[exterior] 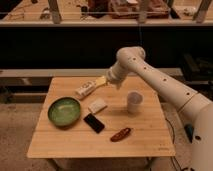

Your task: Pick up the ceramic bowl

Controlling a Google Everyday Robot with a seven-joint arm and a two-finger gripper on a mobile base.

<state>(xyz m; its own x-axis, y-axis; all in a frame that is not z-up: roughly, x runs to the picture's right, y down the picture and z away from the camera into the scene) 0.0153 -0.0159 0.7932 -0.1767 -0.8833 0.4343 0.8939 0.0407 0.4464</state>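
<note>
I had the gripper (114, 81) over the far side of the bench (145, 142), beside a white bottle (86, 89); it was open, but I couldn't tell whether it was holding anything. Ceramic bowl (64, 111) sat upright on the bench's left part, near a flat black item (94, 123), well apart from the gripper.

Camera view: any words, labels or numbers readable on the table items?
None can be read.
Any print on the white bottle is too blurred.
The ceramic bowl and white cup show no text.
The end effector hangs just beside the bottle.
</note>
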